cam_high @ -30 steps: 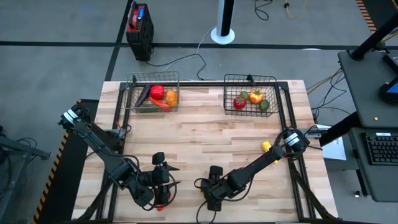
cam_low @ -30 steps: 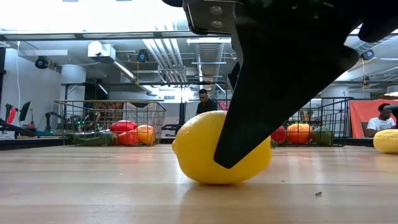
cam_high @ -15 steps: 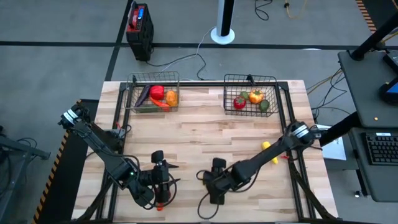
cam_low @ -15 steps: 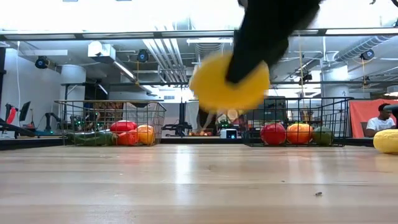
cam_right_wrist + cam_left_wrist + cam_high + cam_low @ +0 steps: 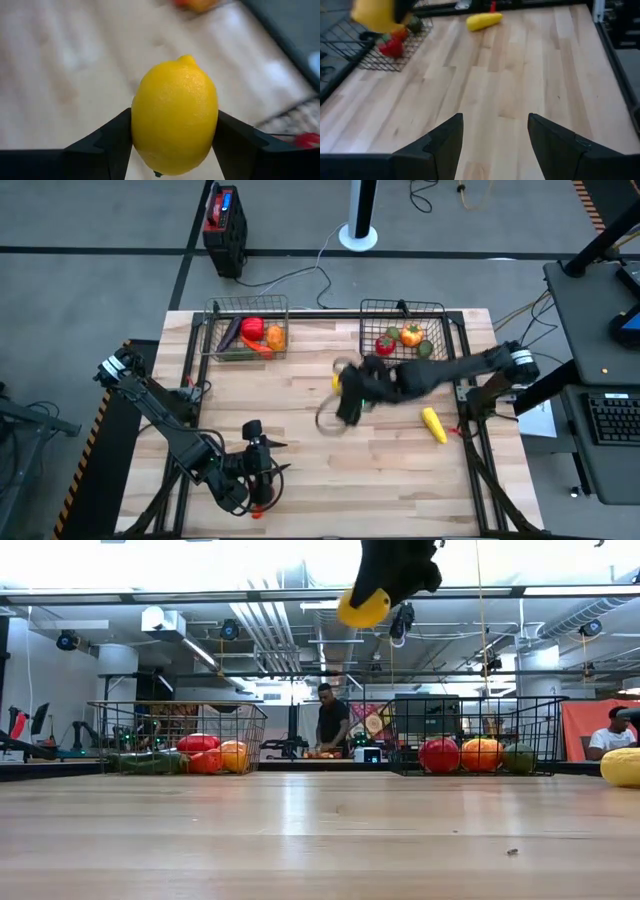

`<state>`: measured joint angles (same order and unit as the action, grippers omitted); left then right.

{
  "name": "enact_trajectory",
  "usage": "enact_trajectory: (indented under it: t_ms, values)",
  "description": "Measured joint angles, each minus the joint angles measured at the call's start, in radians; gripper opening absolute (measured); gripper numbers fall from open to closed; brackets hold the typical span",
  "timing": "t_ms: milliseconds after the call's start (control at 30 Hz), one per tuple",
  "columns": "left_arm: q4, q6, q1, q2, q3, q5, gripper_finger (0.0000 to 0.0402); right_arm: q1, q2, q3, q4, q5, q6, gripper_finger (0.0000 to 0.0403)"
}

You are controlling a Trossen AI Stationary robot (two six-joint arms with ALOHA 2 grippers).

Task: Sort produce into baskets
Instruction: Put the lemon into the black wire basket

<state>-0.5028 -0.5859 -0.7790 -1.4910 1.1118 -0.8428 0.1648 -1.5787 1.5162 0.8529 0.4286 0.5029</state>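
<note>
We see the right gripper [image 5: 175, 145] clamping a yellow lemon [image 5: 175, 115] above mid-table, near the right basket [image 5: 403, 307]. The left gripper [image 5: 495, 131] waits open, near-left.

The table [image 5: 300, 380] is pale wood in glued strips, smooth with a soft sheen that mirrors the room lights in the low view. Both baskets, the left basket [image 5: 215, 330] and the right basket [image 5: 440, 330], are thin dark wire mesh, matt. The lemon [image 5: 175, 115] has a finely pebbled, slightly glossy yellow skin, plastic-looking. The right gripper's fingers [image 5: 107, 145] are matt black, smooth. The red peppers [image 5: 198, 743] shine like moulded plastic.
</note>
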Motion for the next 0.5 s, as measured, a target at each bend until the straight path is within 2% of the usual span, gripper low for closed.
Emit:
enact_trajectory:
  t_ms: [200,367,500]
  values:
    - [-0.001,0.001,0.002,0.000,0.000,-0.015,0.0205,-0.222,0.066,0.000,0.089,0.008,0.005,0.0225]
    - [-0.001,0.001,0.002,0.000,-0.002,-0.015,0.0205,-0.414,0.072,-0.002,0.184,0.007,0.011,0.0225]
    - [-0.001,0.001,0.002,0.000,-0.002,-0.015,0.0205,-0.549,0.066,-0.032,0.181,-0.031,-0.039,0.0225]
